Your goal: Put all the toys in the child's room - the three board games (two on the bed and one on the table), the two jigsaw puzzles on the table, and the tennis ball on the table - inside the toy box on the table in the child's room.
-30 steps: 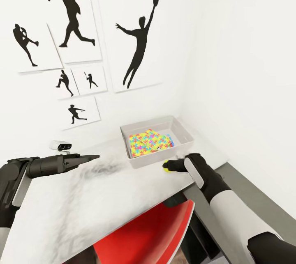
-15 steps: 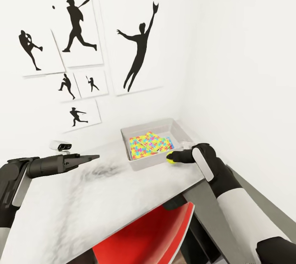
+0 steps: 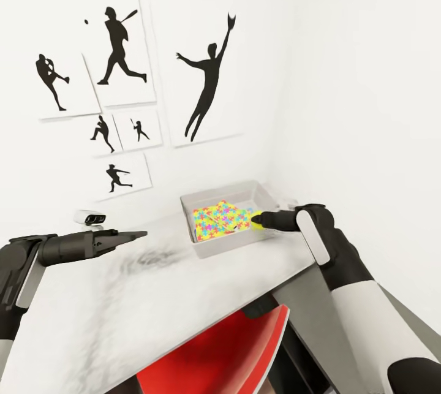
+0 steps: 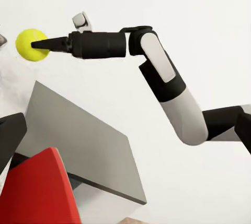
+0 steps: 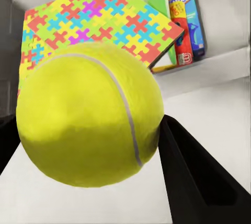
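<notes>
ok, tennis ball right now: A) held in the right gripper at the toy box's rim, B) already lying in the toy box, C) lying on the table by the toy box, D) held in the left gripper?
A: the right gripper is shut on the tennis ball and holds it in the air at the near-right rim of the toy box, beside the jigsaw puzzles.

My head camera gives a bright, even, shadowless render; the white walls (image 3: 355, 75) nearly wash out at right. A smudgy grey blotch mottles the table (image 3: 153, 296) at lower left. The tennis ball (image 5: 89, 117) in my right wrist picture looks soft-edged, shaded underneath.
</notes>
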Motion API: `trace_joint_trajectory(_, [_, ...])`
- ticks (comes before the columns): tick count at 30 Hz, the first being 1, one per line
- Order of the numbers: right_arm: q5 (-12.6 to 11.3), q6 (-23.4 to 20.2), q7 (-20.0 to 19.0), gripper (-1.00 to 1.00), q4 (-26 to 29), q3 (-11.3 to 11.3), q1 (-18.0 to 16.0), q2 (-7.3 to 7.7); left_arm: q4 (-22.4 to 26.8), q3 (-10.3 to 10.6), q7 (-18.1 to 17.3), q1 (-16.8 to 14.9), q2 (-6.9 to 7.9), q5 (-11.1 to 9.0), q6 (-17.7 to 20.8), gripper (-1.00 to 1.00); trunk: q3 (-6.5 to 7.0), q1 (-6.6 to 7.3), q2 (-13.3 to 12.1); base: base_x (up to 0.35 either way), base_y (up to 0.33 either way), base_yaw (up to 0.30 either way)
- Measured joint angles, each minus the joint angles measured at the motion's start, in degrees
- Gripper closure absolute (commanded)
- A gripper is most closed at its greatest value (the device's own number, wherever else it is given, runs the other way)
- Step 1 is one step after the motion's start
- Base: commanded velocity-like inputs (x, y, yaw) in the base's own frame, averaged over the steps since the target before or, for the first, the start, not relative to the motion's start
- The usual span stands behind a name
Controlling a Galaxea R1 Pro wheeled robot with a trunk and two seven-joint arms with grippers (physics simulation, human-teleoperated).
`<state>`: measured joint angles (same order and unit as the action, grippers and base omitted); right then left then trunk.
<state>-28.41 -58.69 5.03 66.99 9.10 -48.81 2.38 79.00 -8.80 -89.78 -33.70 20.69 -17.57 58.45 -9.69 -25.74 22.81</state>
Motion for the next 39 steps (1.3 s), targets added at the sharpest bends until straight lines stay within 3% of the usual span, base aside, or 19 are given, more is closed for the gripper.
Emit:
trace_joint_trajectory(5, [0.0,-0.1,-0.1,1.0,1.2,-2.9,0.0,-0.06,0.0,0.0,0.0,0.1,0.32,-0.1,0.0,-1.0,0.47,0.0,0.0,0.0,0.0,0.0])
trace_joint_trajectory(9, [0.0,0.0,-0.1,1.0,1.4,-3.8,0.0,-0.26,0.0,0.0,0.0,0.1,0.37,-0.1,0.0,-1.0,0.85,0.0,0.0,0.0,0.0,0.0])
trace_joint_trajectory(23, [0.0,0.2,-0.1,1.0,3.0,-4.0,0.0,-0.16,0.0,0.0,0.0,0.1,0.39,-0.1,0.0,-1.0,2.09,0.0,0.0,0.0,0.0,0.0])
trace_joint_trajectory(39, [0.0,0.2,0.0,1.0,4.1,-4.0,0.0,-0.09,0.0,-0.1,0.0,0.1,0.39,-0.1,0.0,-1.0,2.17,0.01,0.0,0.03,0.011,0.0])
